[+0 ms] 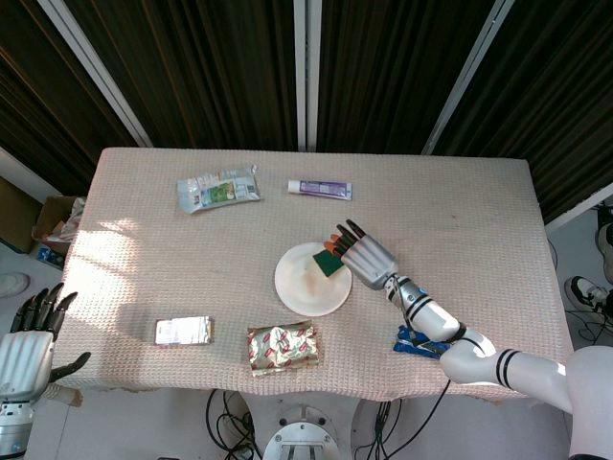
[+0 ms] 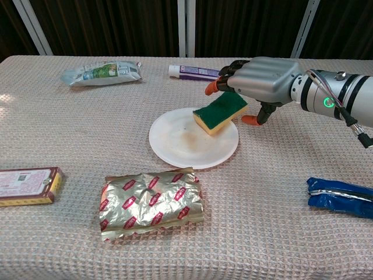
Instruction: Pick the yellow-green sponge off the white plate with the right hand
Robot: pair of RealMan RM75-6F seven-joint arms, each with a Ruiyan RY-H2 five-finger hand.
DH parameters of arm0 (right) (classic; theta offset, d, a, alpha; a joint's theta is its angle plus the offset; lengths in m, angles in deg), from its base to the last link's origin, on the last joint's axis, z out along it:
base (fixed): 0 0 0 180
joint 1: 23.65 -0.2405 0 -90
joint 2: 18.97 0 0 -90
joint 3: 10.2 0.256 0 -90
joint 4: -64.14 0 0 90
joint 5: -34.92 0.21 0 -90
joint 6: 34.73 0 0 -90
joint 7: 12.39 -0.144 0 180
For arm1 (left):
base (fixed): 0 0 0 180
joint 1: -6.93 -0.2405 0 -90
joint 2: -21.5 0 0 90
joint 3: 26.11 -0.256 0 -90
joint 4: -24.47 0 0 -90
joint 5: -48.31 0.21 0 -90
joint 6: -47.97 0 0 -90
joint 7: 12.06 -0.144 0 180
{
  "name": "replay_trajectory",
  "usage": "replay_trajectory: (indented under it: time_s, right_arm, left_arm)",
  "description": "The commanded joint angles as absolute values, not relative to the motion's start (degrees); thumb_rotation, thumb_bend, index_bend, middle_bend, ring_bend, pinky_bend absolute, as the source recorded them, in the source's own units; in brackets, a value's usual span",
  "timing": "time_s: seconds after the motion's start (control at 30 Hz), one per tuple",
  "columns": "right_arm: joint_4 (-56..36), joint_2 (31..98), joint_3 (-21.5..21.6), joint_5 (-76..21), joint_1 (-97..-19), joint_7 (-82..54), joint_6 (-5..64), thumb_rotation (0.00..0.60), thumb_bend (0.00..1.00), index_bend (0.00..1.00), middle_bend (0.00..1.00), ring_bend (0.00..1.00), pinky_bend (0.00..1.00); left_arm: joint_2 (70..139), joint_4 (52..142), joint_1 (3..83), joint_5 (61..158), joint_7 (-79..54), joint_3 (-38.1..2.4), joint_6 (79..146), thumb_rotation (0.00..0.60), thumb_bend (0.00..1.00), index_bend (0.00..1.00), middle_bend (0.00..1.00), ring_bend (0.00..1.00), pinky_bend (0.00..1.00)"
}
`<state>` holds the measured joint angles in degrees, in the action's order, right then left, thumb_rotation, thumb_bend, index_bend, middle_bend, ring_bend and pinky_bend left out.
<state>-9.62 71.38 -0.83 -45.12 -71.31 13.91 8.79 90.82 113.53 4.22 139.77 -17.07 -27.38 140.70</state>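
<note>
The yellow-green sponge [image 2: 220,112] was not yet gripped by the right hand [image 2: 260,81], tilted over the white plate's [image 2: 175,149] far rim — contact could not be told. The left hand [image 1: 29,347], fingers spread, was cut off at the frame edge.

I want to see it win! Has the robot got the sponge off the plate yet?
Nearly. Done: the right hand has reached the sponge with its fingers still open. Happening now: the sponge looks tilted, one end raised over the plate. Left: gripping it and lifting it clear. The left hand waits off the table's edge.
</note>
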Motion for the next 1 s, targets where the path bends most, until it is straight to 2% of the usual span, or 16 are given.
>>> replay_trajectory:
  time_s: [0.03, 0.3, 0.5, 0.73, 0.9, 1.0]
  right_arm:
    - [-9.3, 71.4, -1.1, -44.7, -71.6, 14.3, 8.7, 0.600, 0.30, 0.14, 0.13, 0.00, 0.00]
    - [-8.2, 72.3, -1.8, -43.2, -72.7, 17.2, 9.0, 0.600, 0.30, 0.17, 0.14, 0.00, 0.00]
    - [-5.4, 74.5, -1.9, -43.3, -74.3, 17.6, 9.0, 0.600, 0.30, 0.25, 0.18, 0.00, 0.00]
    - [-1.4, 77.3, -2.1, -43.7, -76.1, 16.3, 8.6, 0.600, 0.30, 0.28, 0.19, 0.00, 0.00]
    - [1.3, 78.9, -2.3, -44.4, -77.0, 14.7, 8.7, 0.600, 0.32, 0.32, 0.22, 0.00, 0.00]
    - [3.3, 80.0, -2.6, -45.6, -77.4, 13.2, 9.8, 0.600, 0.35, 0.40, 0.28, 0.05, 0.00]
  left_arm:
    - [90.8, 113.5, 4.2, 139.7, -17.1, -27.4, 140.7, 0.600, 0.02, 0.13, 0.04, 0.04, 0.11]
    - [90.7, 113.1, 3.8, 140.2, -16.7, -27.6, 141.4, 0.600, 0.02, 0.13, 0.04, 0.04, 0.11]
    - [90.9, 112.8, 3.4, 139.7, -16.2, -27.7, 141.5, 0.600, 0.02, 0.13, 0.04, 0.04, 0.11]
    - [90.9, 112.4, 3.3, 139.1, -15.9, -27.6, 141.2, 0.600, 0.02, 0.13, 0.04, 0.04, 0.11]
    - [90.8, 112.4, 3.3, 138.6, -15.8, -27.4, 140.8, 0.600, 0.02, 0.13, 0.04, 0.04, 0.11]
    - [90.9, 112.3, 3.3, 138.5, -15.8, -27.4, 140.6, 0.600, 0.02, 0.13, 0.04, 0.04, 0.11]
